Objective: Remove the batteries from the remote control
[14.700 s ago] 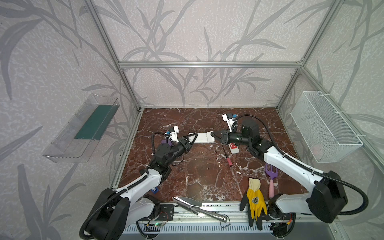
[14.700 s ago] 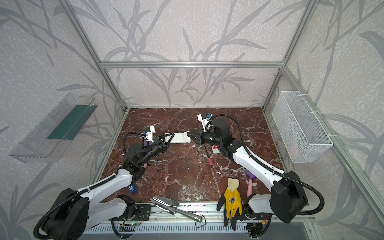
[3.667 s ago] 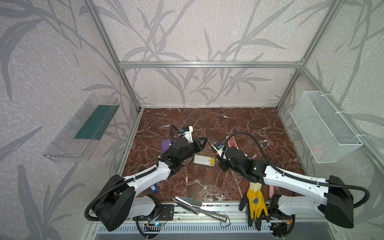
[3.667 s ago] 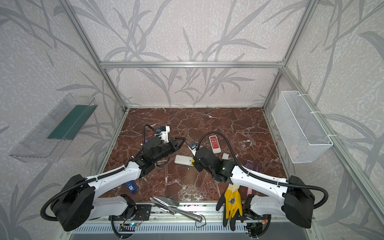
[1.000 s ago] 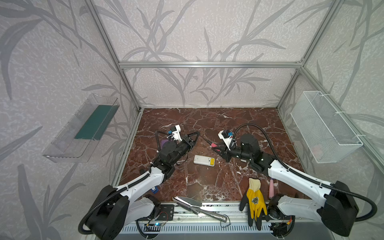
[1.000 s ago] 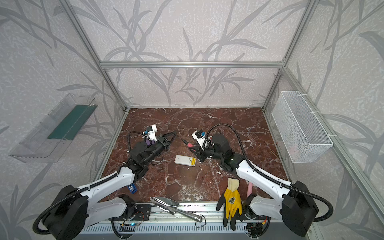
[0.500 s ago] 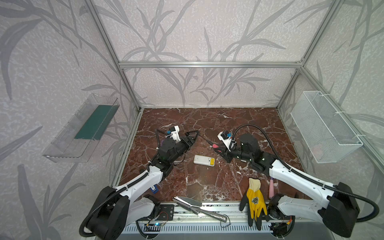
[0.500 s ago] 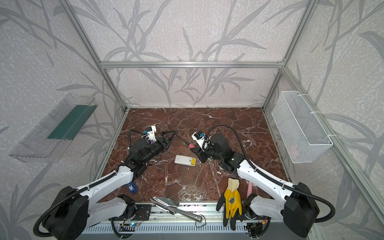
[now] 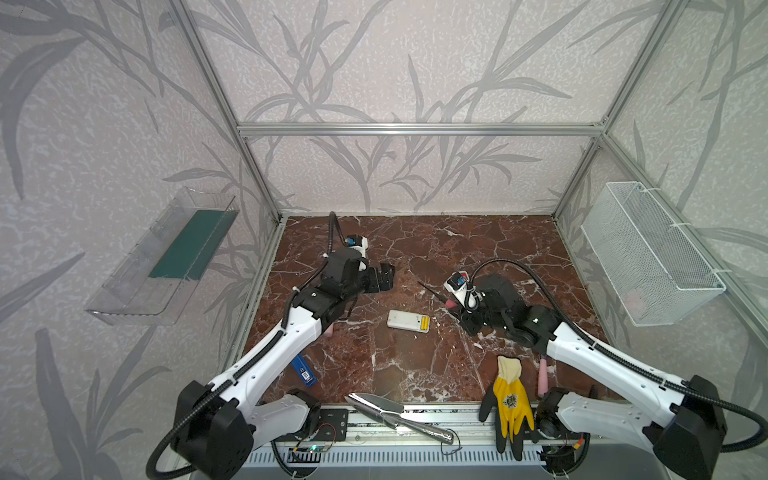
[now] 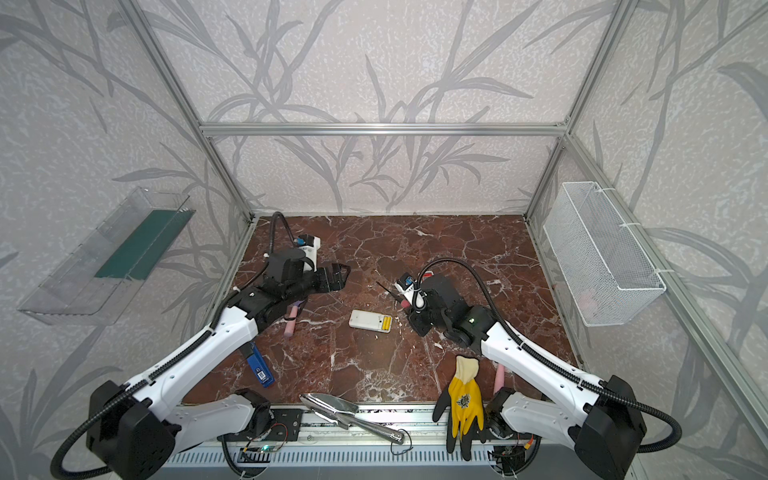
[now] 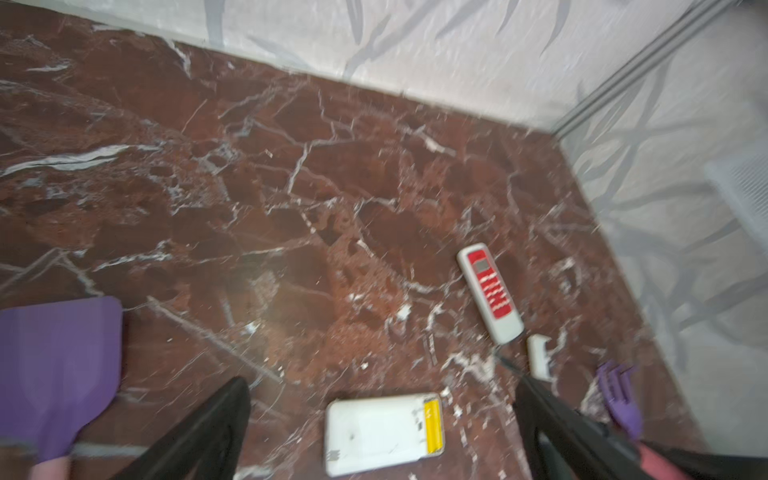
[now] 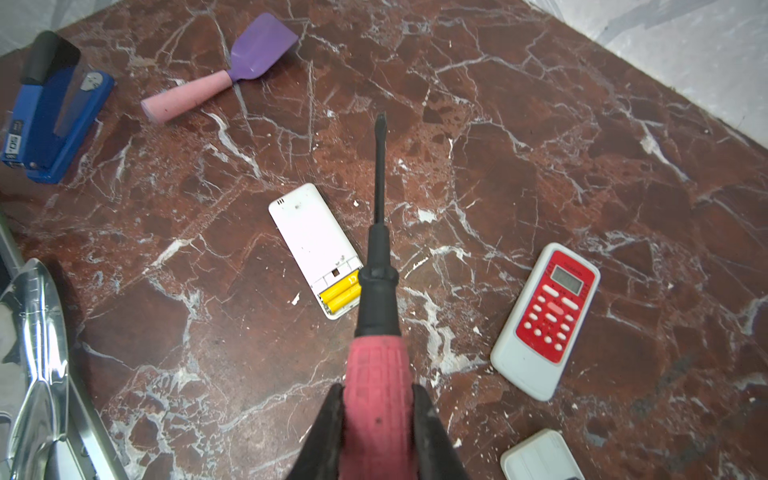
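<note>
My left pincer [image 9: 384, 277] gapes released; my right pincer [image 12: 377, 397] clamps the screwdriver [image 12: 376, 361]. Two yellow batteries [image 12: 338, 293] sit in the remote [image 12: 309, 232].

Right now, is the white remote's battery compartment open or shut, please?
Open: the white remote lies face down with two yellow batteries exposed at one end.

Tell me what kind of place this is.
Probably a robot lab enclosure: two arms mounted at the front, an aluminium frame with wallpapered panels, a marble-look floor holding a remote and glove.
</note>
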`<action>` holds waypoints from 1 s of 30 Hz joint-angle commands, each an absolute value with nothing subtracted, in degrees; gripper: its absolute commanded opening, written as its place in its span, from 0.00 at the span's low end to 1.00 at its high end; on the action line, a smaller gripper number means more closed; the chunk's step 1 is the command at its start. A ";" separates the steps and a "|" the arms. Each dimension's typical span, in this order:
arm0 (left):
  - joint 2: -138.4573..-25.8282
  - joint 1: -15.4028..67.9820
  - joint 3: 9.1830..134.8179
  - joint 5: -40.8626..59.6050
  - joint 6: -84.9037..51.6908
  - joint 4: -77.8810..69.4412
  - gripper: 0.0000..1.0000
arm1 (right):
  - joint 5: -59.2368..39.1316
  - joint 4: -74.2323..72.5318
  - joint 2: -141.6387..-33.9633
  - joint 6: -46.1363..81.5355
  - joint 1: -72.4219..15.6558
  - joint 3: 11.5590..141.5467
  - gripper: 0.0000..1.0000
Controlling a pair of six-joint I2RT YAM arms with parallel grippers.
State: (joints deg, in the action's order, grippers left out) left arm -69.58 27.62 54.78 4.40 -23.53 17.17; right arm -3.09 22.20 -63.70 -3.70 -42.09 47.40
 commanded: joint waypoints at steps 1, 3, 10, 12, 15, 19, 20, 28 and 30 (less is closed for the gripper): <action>-75.62 30.96 59.23 -4.00 -6.43 30.70 1.00 | -1.15 28.38 -63.13 -3.05 -42.45 49.14 0.00; -78.98 32.41 60.46 -4.96 0.02 31.81 0.99 | -0.99 29.99 -62.30 -2.28 -42.45 48.96 0.00; -88.00 34.28 65.10 -2.34 16.29 35.92 1.00 | 0.18 34.21 -59.61 -0.25 -42.32 47.61 0.00; -90.27 34.59 66.87 -2.14 20.16 38.49 1.00 | 0.01 34.45 -59.49 0.39 -42.19 47.29 0.00; -93.96 34.75 69.93 -0.51 25.18 43.29 0.99 | -1.24 34.09 -59.91 1.44 -41.84 46.87 0.00; -97.95 34.77 71.15 3.87 32.76 45.15 0.99 | -3.25 32.31 -60.63 1.98 -41.48 45.72 0.00; -98.97 34.80 71.55 4.03 33.66 45.26 0.99 | -3.55 32.11 -60.71 2.13 -41.48 45.49 0.00; -106.58 34.85 75.81 7.69 37.34 47.50 0.97 | -4.37 32.21 -60.73 2.33 -41.48 45.09 0.00; -107.66 35.01 76.49 8.63 38.08 47.95 0.97 | -4.72 32.21 -60.81 2.43 -41.48 45.00 0.00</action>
State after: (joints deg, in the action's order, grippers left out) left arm -107.02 34.57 74.35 5.56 34.09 44.82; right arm -3.62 32.75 -60.84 1.91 -41.63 45.47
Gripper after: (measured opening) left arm 0.966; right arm 0.236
